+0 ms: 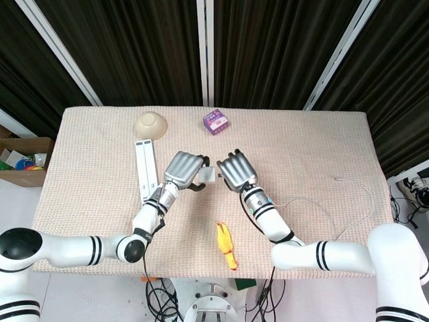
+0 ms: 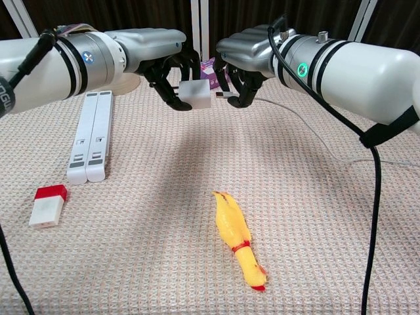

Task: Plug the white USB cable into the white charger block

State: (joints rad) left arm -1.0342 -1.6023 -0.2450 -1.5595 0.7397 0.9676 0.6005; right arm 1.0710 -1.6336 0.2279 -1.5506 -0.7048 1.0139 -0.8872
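Both hands are up off the table [image 2: 328, 216], facing each other mid-air over the middle of the cloth. The left hand [image 2: 164, 62] has the white charger block [image 2: 196, 94] clamped in its curled fingers, lifted clear of the surface. In the chest view the block shows a broad flat face to the camera, and its right-hand end points across at the other hand.

The right hand [image 2: 239, 65] is pinching the plug end of the white USB cable [image 2: 308, 126], fingers curled down around it. The plug [image 2: 224, 95] sticks out sideways toward the block, long axis roughly level and running left-right across the chest view. Its tip sits just beside the block's near edge. It's not actually touching or in the socket yet; from the head view there's a small open gap.

The rest of the cable trails back from the hand, down onto the table and off toward the right side, with the far end lying loose near the table's right edge [image 1: 342, 180].

Other stuff on the table:
- yellow rubber chicken [image 2: 237, 239] near the front
- 2 long white bars [image 2: 91, 134] side by side on the left
- small red and white box [image 2: 48, 205]
- purple box [image 1: 216, 121] and a beige bowl [image 1: 150, 124] at the back
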